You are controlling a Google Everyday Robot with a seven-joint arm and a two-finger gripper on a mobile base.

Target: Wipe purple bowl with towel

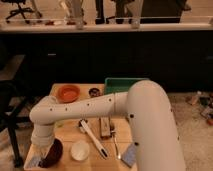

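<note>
The purple bowl (55, 151) looks dark and sits at the front left corner of the wooden table (70, 131). My gripper (42, 151) hangs at the end of the white arm (85, 107), right at the bowl's left rim. A pale bluish cloth, probably the towel (33, 161), shows just below and left of the gripper. Whether the gripper holds it is hidden.
An orange bowl (68, 92) and a small dark cup (94, 92) stand at the back. A green bin (121, 84) sits at the back right. A white bowl (80, 150), a white brush (92, 136), a brown block (104, 127), a fork (116, 142) and a grey-blue pad (129, 155) lie in front.
</note>
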